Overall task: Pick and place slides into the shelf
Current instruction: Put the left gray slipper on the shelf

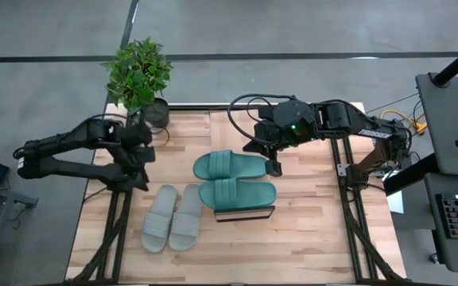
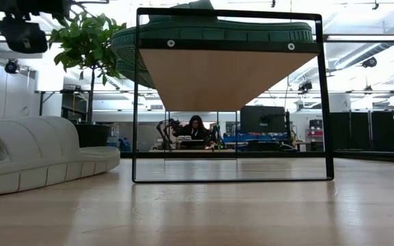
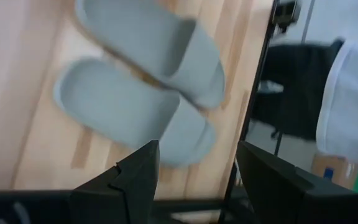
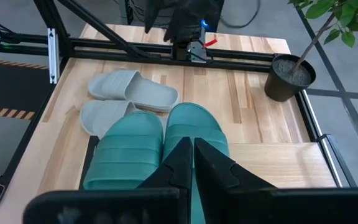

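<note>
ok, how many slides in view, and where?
4. Teal-green pair on the shelf: one at the far side, one at the near side. Grey-beige pair on the table, left of it: and. None hidden.

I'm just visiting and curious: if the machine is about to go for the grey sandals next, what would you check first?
1. Green slides already resting side by side on the shelf: ok.
2. Grey slides still on the table, side by side left of the shelf: ok, reachable.
3. Left gripper open, with the grey slides in view ahead of it: ok.
4. Right gripper shut, empty, hovering above the green slides: ok.
5. Room left on the shelf top for another pair: not ok, the green pair appears to fill it.
6. Potted plant clear of the left arm's path: cannot tell.
</note>
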